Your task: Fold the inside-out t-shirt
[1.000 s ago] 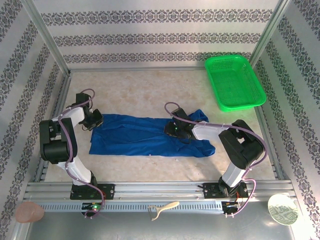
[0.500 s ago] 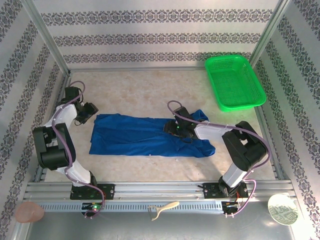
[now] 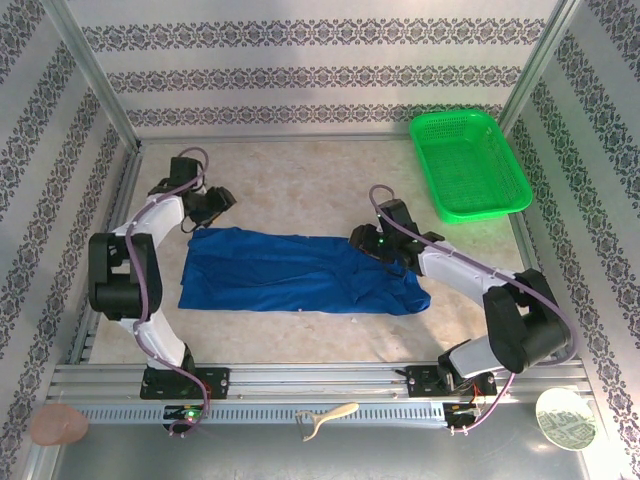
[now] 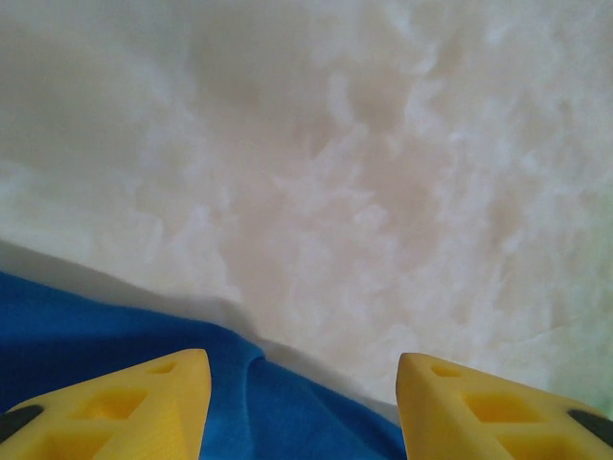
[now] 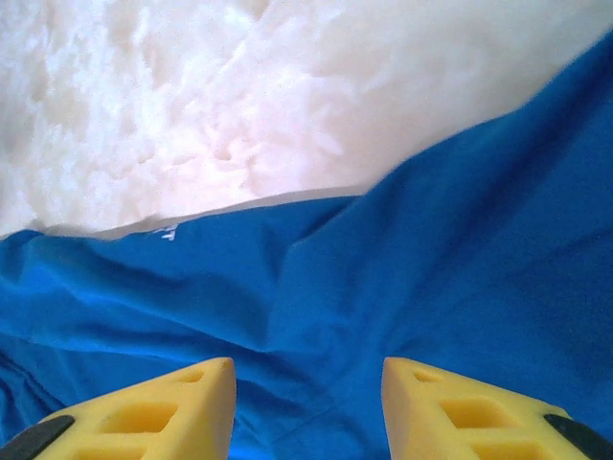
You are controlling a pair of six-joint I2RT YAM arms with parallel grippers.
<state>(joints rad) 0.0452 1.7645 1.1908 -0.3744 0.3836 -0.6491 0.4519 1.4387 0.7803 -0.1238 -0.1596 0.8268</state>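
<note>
Lying in a long band across the middle of the table [image 3: 300, 180], the inside-out t-shirt [image 3: 290, 272] shows us plain blue cloth, bunched at its right end. We see the left gripper [image 3: 218, 203] at the shirt's far left corner, its yellow fingers [image 4: 124, 407] spread apart and holding nothing, and the right gripper [image 3: 360, 241] over the far edge right of centre, likewise spread and empty. A green basket [image 3: 470, 165] sits well apart at the far right.

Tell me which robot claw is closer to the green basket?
The right gripper, open over the right end of the blue t-shirt. The left gripper is at the t-shirt's far-left corner, much farther from the green basket.
</note>
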